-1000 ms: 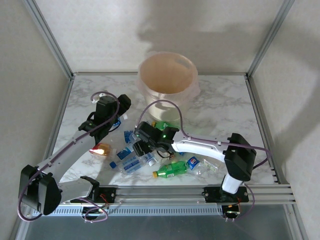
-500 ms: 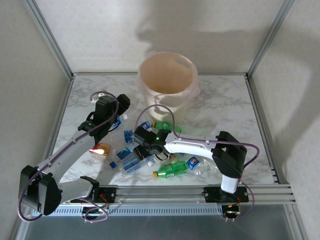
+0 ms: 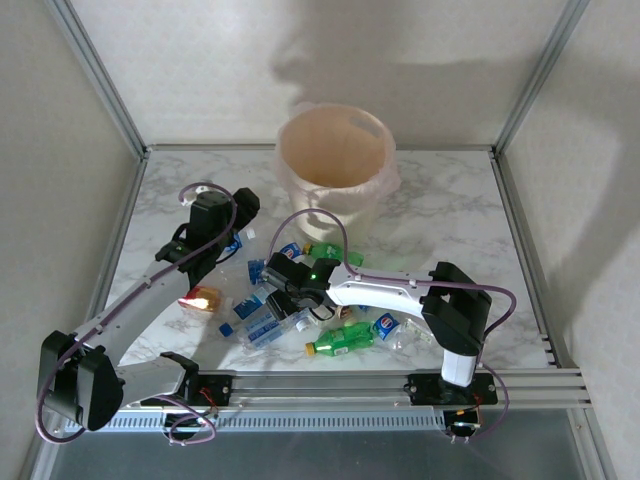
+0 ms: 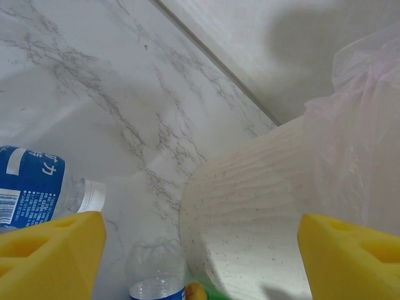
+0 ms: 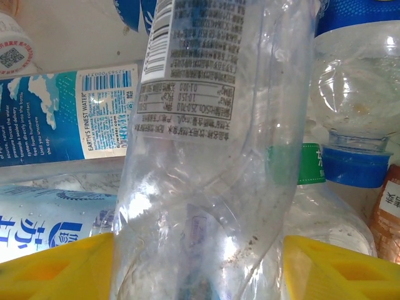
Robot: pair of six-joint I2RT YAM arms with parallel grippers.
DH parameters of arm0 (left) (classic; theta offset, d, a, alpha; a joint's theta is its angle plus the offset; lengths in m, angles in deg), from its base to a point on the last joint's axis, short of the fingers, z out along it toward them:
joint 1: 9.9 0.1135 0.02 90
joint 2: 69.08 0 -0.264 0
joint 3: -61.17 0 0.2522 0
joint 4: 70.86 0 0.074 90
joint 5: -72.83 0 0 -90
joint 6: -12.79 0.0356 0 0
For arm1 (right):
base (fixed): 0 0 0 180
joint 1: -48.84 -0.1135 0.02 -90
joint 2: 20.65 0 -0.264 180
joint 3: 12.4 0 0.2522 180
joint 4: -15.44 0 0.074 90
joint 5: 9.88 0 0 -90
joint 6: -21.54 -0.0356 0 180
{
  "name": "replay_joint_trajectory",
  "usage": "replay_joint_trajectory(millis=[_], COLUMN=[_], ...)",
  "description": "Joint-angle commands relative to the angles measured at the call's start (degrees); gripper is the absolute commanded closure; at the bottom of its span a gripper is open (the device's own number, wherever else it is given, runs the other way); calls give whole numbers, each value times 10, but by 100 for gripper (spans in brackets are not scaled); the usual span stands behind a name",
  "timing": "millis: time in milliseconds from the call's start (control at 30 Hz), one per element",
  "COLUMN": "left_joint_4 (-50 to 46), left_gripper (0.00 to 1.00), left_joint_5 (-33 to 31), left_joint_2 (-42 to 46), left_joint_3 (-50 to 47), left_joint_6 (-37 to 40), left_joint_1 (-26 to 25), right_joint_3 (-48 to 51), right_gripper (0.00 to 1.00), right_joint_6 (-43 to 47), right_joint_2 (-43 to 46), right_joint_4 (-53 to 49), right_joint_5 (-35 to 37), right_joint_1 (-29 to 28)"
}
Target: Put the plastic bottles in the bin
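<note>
Two arms on the marble table [image 3: 450, 215], with the bin [image 3: 372, 196] standing at the far middle of the top view and its thin liner [image 4: 365, 119] bunched over the rim. The plastic bottles [image 3: 265, 322] lie scattered on the table near the arm bases, all outside the bin as far as the views show. One green bottle [image 3: 343, 339] with a yellow cap lies nearest the bases, and a second green one [image 3: 335, 252] sits closer to the bin. Clear bottles with blue labels are clustered left of them. The right gripper [image 5: 200, 265] is down in that cluster, its yellow fingers [image 5: 56, 265] set wide on either side of a clear crushed bottle [image 5: 212, 125] that fills the gap between them. The pads sit right at the bottle's sides, but I cannot tell whether they are squeezing it. In the right wrist view a teal-label bottle [image 5: 69, 112] lies to its left, a blue-cap bottle [image 5: 353, 119] to its right, and a bit of brown-orange label [image 5: 387, 212] shows at the right edge. The left gripper [image 4: 200, 253] is spread wide and holds nothing. It faces the bin's cream wall from high above the table. A blue-label bottle [image 4: 31, 187] lies just beside its left finger, and another clear bottle [image 4: 153, 272] lies below against the base of the bin.
</note>
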Motion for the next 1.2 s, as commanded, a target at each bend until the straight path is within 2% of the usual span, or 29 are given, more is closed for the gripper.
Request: replay_joint_trajectory(millis=[0,267,800,967,1167], left_joint_4=[1,-3,-23,-6,-3], left_gripper=[19,20,19,18,19], left_joint_5=[-3,-3,-16,-16,-1], left_joint_2=[8,12,19,30,19], left_joint_3=[-5,5,39,43,60], left_joint_6=[-3,2,24,27,25], left_joint_1=[5,5,5,5,4], right_joint_3=[-8,0,-30,-62,-128], right_gripper=[32,37,38,38,40], right_joint_6=[1,-4,-5,1,20], right_joint_2=[9,71,166,193,215], right_joint_4=[-10,2,0,-12,-22], right_joint_5=[24,41,100,128,146], right_joint_1=[-6,-6,-6,-2,39])
